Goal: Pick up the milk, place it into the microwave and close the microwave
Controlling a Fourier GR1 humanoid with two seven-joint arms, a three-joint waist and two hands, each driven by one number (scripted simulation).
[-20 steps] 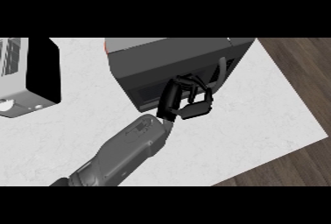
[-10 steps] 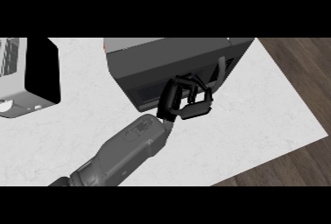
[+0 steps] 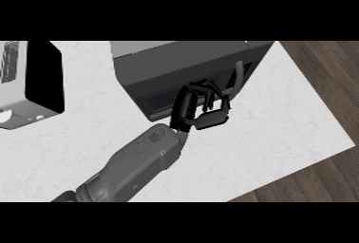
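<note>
Just ahead of the left hand, its fingers curled empty, the microwave door looks shut; milk unseen, presumably inside.

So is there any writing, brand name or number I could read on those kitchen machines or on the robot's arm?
None: no word, brand, number or sign can be read anywhere.
Microwave: dark, plain faces, no lettering shows.
Grey appliance at the left edge: only slots and a small round part, no text.
Forearm and hand: nothing legible.
Counter: white marbled top, no labels.
</note>
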